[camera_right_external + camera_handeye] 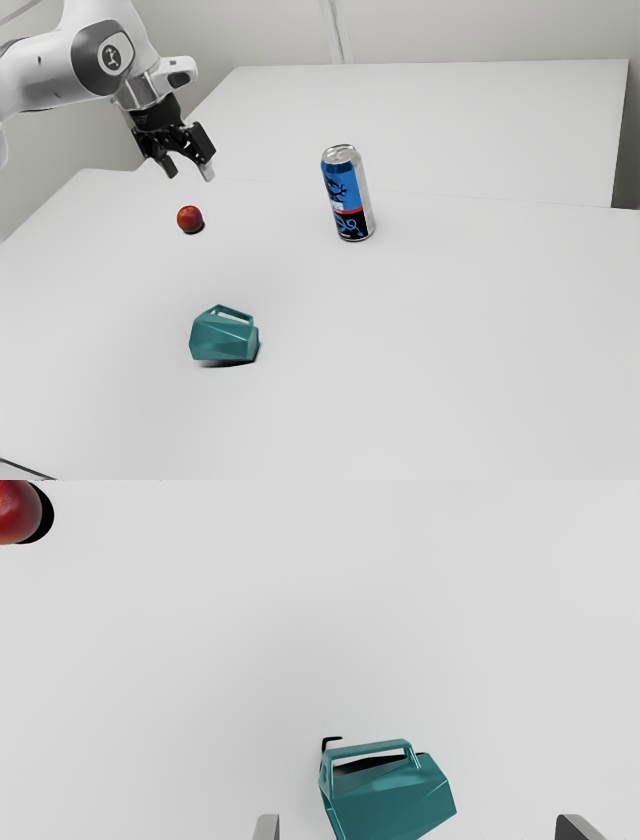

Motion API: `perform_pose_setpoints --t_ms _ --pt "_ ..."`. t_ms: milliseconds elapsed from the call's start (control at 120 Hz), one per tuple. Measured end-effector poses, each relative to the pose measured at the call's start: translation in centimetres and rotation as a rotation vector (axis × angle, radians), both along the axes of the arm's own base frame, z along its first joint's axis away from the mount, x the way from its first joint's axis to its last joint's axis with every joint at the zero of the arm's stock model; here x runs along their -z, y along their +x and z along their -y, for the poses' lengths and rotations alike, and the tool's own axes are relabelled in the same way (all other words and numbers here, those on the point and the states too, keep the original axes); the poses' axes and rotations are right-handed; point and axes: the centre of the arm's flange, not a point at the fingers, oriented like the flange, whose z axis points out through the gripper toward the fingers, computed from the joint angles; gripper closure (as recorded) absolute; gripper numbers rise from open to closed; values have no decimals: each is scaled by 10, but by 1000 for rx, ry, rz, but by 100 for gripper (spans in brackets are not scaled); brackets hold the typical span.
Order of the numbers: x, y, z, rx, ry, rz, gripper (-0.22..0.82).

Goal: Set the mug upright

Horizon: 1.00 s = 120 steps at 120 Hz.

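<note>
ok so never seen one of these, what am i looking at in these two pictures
It's a simulated robot: one white jointed arm ending in a black two-fingered tool. The exterior picture is taken from beside the arm, which comes in at upper left. The wrist picture comes from a camera on the arm's hand, so its fingertips show at the bottom edge.

On the white table lie a teal mug, tipped on its side, and a round red fruit; a blue drink can stands upright. The fingers are apart, holding nothing.
</note>
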Motion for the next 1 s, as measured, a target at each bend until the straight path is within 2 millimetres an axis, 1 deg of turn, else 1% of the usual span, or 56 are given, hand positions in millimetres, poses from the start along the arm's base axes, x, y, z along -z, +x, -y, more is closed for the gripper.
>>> perform_pose_setpoints --t_ms 267,367,400,508,633,667,725,758,825,883,1000 --pt "1 -1 0 25 1 0 0" --pt "0 -8 1 32 -7 -3 0" --pt "1 -14 2 34 -12 -8 0" --pt "2 -49 7 35 -62 -18 0" --pt "-6 -78 -2 13 -93 -2 0" --pt "-5 -85 -3 9 -106 -1 0" --pt "6 -102 -22 -43 -164 -13 0" --pt "16 -109 -34 -75 -200 -24 0" --pt "38 -121 -49 -127 -265 -46 0" --pt "57 -129 -56 -160 -316 -56 0" --pt "85 -136 -62 -202 -385 -50 0"
